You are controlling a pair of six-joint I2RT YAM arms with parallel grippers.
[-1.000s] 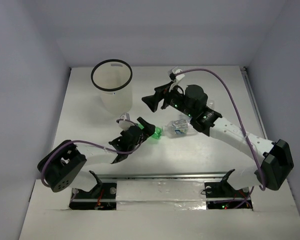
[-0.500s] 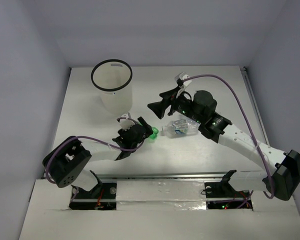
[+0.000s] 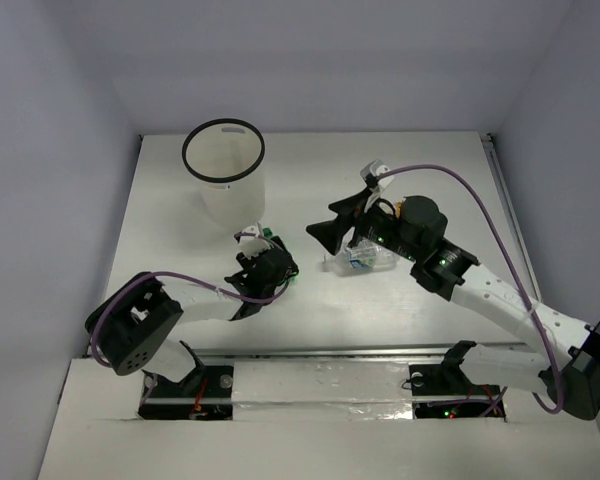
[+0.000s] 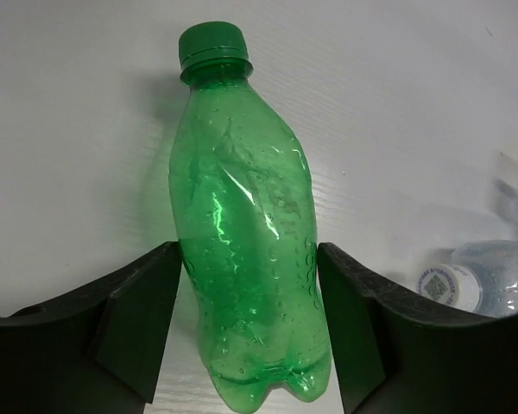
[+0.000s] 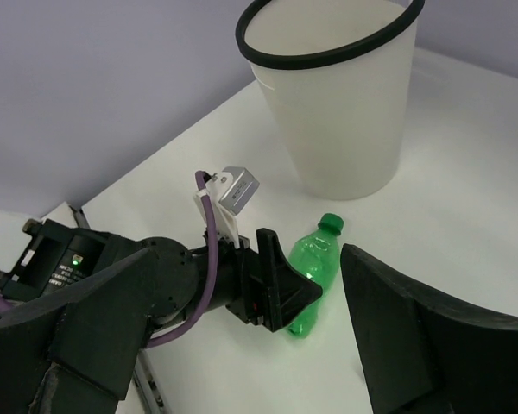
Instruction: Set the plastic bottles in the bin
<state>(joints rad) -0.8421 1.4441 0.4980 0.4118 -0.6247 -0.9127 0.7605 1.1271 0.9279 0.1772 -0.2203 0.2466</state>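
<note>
Lying on the table (image 3: 430, 170) near the bin's (image 3: 230, 195) base, the green bottle (image 4: 242, 172) is clasped across its lower body by the left gripper (image 4: 248, 259). Farther from the bin, a clear bottle (image 3: 365, 259) is overhung by the wide-spread right gripper (image 5: 249, 259).

The green bottle (image 4: 246, 250) is bright green, cap included. The clear bottle (image 3: 365, 259) carries a blue label. The bin (image 5: 345, 129) is milky white, rimmed black. The counter (image 3: 310, 300) is plain white.
</note>
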